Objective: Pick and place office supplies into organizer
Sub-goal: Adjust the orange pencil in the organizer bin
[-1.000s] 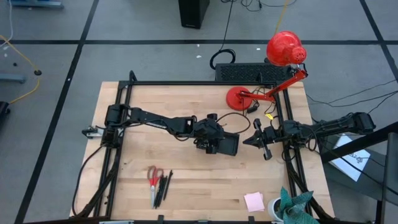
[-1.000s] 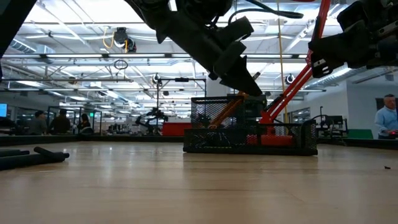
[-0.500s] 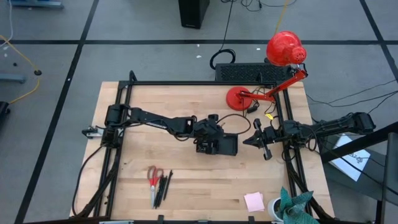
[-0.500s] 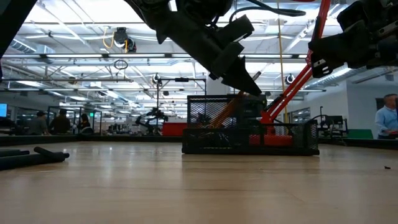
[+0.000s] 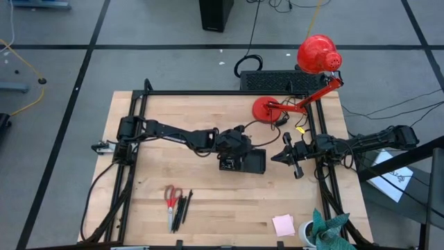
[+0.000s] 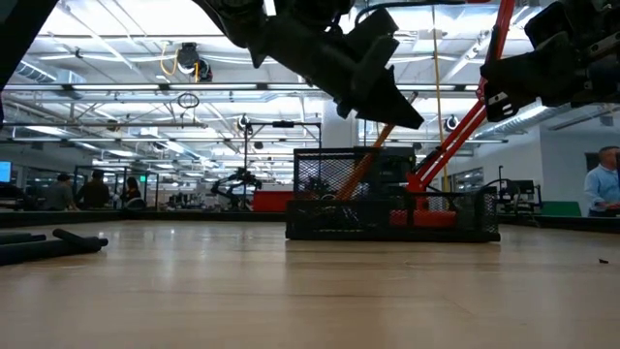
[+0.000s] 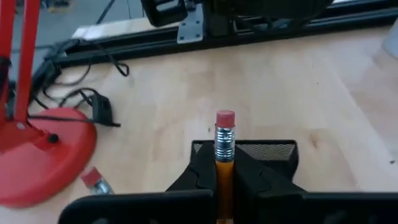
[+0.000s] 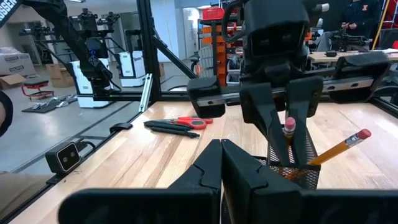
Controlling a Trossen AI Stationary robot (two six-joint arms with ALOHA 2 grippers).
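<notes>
The organizer [image 5: 255, 164] is a black mesh tray near the table's middle, also in the low view [image 6: 392, 208]. My left gripper [image 5: 234, 160] hangs over its left end, shut on an orange pencil [image 7: 224, 152] with a pink eraser [image 7: 225, 118]. A second orange pencil [image 8: 339, 148] leans in the organizer. Red-handled scissors [image 5: 171, 196] and black pens [image 5: 182, 208] lie at the near left. A pink sticky-note pad [image 5: 283, 224] lies at the near right. My right gripper [image 5: 286, 154] waits shut, just right of the organizer. My left gripper pinches the pencil's shaft [image 7: 224, 167] between its two fingers [image 8: 268, 118], just below the metal ferrule. The fingers slant down from the table's left. The pencil leans to the right, eraser end up, with its lower end inside the organizer's mesh [image 8: 292, 167].
A red desk lamp stands with its round base [image 5: 268, 109] behind the organizer and its arm rising to the right. A teal-leaved plant in a white pot stands at the near right corner. Black frame rails [image 5: 139, 139] run along the table's left, far and right sides.
My left gripper has shut on the pencil over the organizer, then risen a little and tipped, as the low view shows. The organizer stays on the table where it was.
</notes>
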